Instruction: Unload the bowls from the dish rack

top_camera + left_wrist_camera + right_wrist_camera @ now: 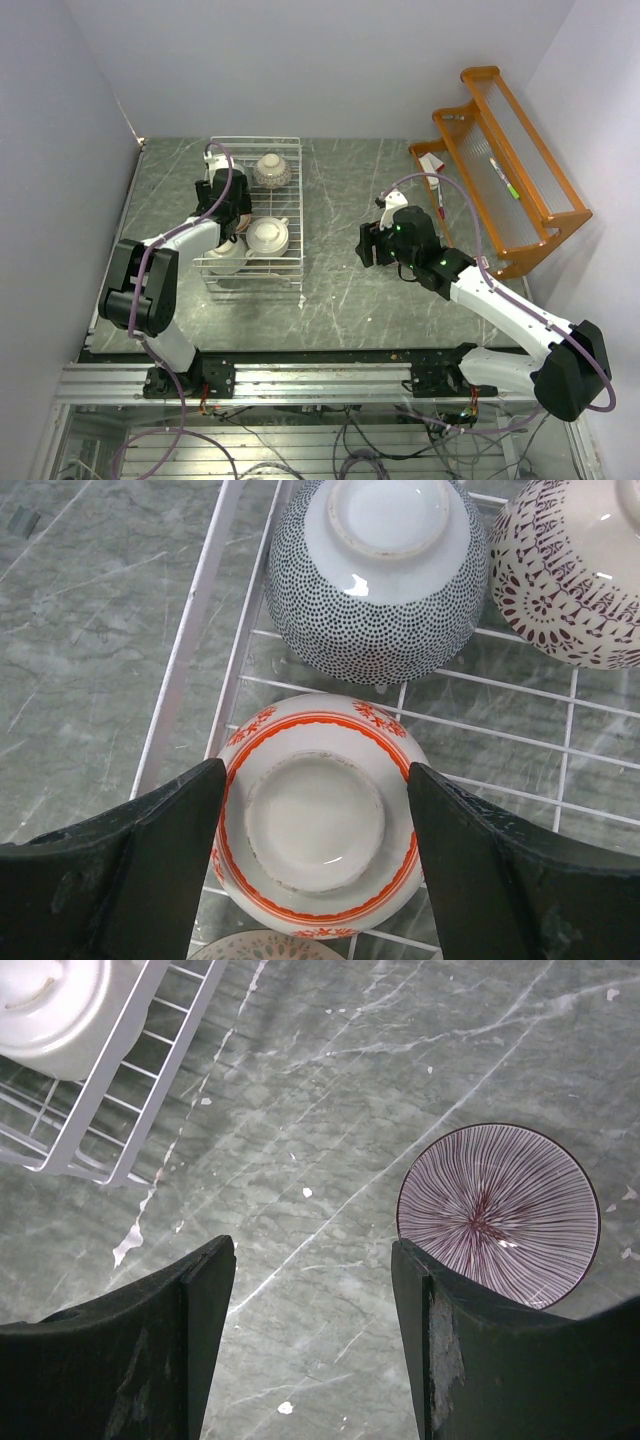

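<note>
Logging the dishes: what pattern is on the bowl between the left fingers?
White bowl with orange-red rings and floral motifs; best in left wrist view.

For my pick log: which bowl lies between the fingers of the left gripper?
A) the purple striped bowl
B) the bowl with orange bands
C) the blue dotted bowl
B: the left wrist view shows the upturned orange-banded bowl between the fingers of the left gripper, in the dish rack.
</note>
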Robot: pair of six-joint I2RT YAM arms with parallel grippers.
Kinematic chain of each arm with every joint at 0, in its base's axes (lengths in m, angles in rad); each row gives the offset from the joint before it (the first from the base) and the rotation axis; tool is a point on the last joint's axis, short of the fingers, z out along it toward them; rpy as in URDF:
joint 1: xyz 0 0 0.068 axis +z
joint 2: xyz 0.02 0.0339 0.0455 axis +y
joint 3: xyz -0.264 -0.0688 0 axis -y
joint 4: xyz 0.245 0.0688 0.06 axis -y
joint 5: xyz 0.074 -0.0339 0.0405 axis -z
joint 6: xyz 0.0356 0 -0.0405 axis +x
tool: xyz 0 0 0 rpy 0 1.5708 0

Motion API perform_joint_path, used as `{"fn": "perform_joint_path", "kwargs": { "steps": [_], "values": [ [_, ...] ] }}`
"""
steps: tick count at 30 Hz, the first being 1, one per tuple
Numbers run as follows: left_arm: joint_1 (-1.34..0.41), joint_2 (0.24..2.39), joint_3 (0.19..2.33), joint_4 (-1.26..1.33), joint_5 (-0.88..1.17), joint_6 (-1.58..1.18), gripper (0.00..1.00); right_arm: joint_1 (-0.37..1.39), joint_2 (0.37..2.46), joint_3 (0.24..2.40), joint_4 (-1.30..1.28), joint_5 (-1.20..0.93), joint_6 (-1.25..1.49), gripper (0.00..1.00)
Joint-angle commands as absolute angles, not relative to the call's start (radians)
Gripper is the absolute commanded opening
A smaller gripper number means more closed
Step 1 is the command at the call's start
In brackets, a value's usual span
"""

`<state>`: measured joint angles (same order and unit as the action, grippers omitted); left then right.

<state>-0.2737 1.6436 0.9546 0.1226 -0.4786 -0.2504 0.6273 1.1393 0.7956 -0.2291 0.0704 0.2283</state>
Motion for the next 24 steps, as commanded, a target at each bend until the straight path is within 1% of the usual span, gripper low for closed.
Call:
{"fn": "perform_joint_path", "kwargs": {
  "steps": [1, 3, 5, 6, 7, 10, 16, 18, 19, 24],
  "values": [
    [-0.263, 1.67, 0.973, 0.143, -0.466, -0.24, 0.83, 0.621, 1.128, 0.783, -0.204, 0.076, 0.224, 0.63],
    [-0.262, 1.671, 0.967, 0.153, -0.456, -0.243, 0.81, 0.62, 1.127, 0.782, -0.203, 0.077, 0.224, 0.63],
    [-0.262, 1.672, 0.961, 0.158, -0.45, -0.246, 0.75, 0.62, 1.129, 0.782, -0.201, 0.077, 0.224, 0.63],
    [-0.262, 1.673, 0.96, 0.158, -0.449, -0.249, 0.71, 0.62, 1.131, 0.781, -0.2, 0.077, 0.224, 0.63],
    [-0.262, 1.674, 0.958, 0.156, -0.447, -0.254, 0.64, 0.621, 1.133, 0.781, -0.199, 0.078, 0.224, 0.63],
    [-0.262, 1.671, 0.953, 0.152, -0.438, -0.271, 0.48, 0.62, 1.139, 0.78, -0.197, 0.077, 0.224, 0.63],
    [-0.262, 1.656, 0.94, 0.158, -0.432, -0.282, 0.22, 0.62, 1.148, 0.779, -0.192, 0.074, 0.226, 0.63],
    [-0.262, 1.649, 0.947, 0.156, -0.431, -0.282, 0.1, 0.621, 1.151, 0.779, -0.192, 0.075, 0.226, 0.63],
    [-0.262, 1.645, 0.952, 0.151, -0.432, -0.282, 0.08, 0.62, 1.151, 0.779, -0.192, 0.075, 0.227, 0.63],
    [-0.262, 1.615, 0.984, 0.144, -0.436, -0.273, 0.07, 0.621, 1.156, 0.78, -0.186, 0.077, 0.224, 0.63]
  ]
}}
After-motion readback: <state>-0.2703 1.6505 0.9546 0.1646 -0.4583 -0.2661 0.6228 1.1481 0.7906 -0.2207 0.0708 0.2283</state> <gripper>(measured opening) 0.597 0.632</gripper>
